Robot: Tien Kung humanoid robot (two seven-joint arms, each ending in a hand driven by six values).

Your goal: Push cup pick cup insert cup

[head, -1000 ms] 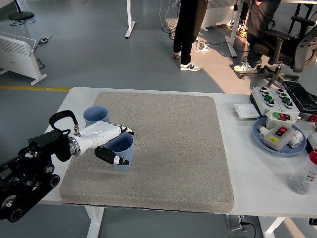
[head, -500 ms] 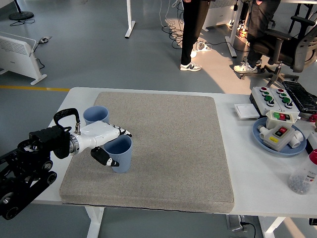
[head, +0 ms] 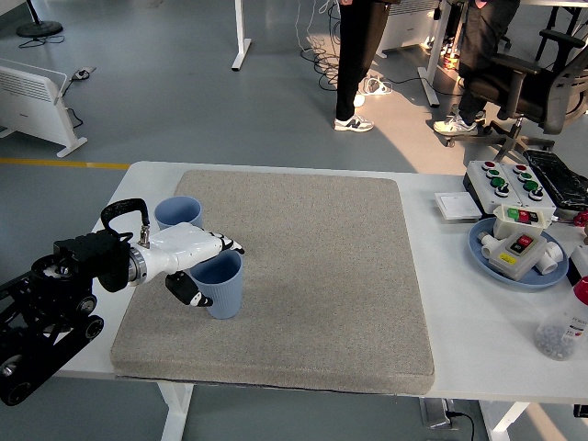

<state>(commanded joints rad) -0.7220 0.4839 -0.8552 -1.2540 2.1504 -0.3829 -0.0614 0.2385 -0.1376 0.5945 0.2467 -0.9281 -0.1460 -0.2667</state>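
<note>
Two blue cups stand upright on the left part of the grey mat (head: pixel 312 276). The far cup (head: pixel 177 212) is free, near the mat's left edge. The near cup (head: pixel 223 287) sits just in front and to the right of it. My left hand (head: pixel 216 274), white with black fingertips, reaches in from the left and is shut on the near cup: the fingers (head: pixel 225 246) lie over its far rim and the thumb (head: pixel 190 290) presses its near left wall. No right hand shows.
On the table's right stand a blue plate (head: pixel 482 253) carrying a white switch box, a button box (head: pixel 510 181), a small white pad (head: pixel 457 206) and a clear bottle (head: pixel 562 329) at the right edge. Behind the table, people's legs and an office chair stand on the floor.
My left hand has drawn back slightly to the left with the near cup in it, bringing that cup a little closer to the far cup.
</note>
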